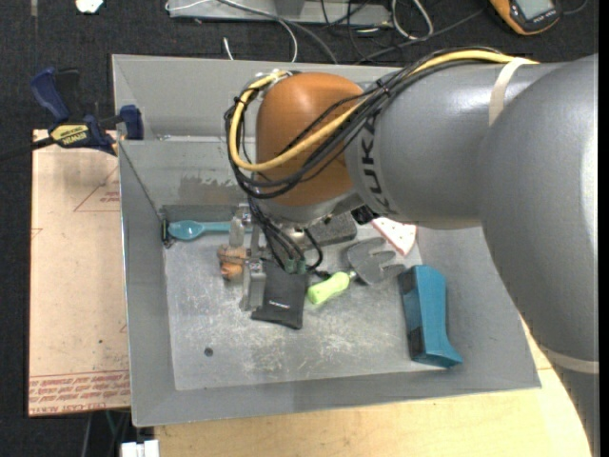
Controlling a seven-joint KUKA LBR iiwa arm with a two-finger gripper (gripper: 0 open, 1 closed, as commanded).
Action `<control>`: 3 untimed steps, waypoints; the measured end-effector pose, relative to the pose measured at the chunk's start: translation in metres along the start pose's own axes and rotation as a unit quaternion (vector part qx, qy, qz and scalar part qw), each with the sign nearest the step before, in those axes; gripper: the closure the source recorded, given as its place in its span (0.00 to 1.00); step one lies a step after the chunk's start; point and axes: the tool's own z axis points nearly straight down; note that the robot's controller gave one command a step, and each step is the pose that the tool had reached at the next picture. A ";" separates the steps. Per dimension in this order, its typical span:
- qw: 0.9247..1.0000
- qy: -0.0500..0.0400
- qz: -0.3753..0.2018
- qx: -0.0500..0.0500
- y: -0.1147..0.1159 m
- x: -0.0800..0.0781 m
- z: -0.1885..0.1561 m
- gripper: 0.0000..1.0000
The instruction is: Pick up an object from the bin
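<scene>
Progress: nothing is lifted yet, as far as I can see; the picking and the lifting out are, in my judgement, both still to do.
Arm (457, 141): it reaches in from the right, and its orange wrist cover hangs over the back middle of the bin.
Bin (238, 350): grey metal with sloped walls. A few loose things lie across its floor, and the front part is bare.
Blue box (430, 314): the biggest thing, long, lying at the right side, well apart from the gripper.
Black piece (281, 303): flat and dark, in the middle, just beside the gripper on its right. I cannot tell if it touches.
Grey piece (373, 261): between the black piece and the blue box.
White-red piece (397, 235): behind the grey piece, partly under the arm.
Spoon (195, 228): teal, at the back left wall.
Green piece (329, 287): short, yellow-green, near the black piece.
Brown piece (231, 261): small, close at the left of the gripper.
Gripper (254, 291): low over the floor in the middle left, between the brown piece and the black piece.
Jaws: I cannot tell whether they are apart or together, and I see nothing held.
Likely target: the brown or the black piece, being nearest. This is only a guess.
</scene>
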 end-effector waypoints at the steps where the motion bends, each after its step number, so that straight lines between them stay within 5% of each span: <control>1: 1.000 -0.004 0.002 -0.001 -0.001 -0.002 -0.004 0.00; 2: 1.000 -0.005 0.028 -0.002 -0.038 -0.030 0.026 0.00; 3: 1.000 -0.003 0.027 -0.002 -0.057 -0.008 0.009 0.00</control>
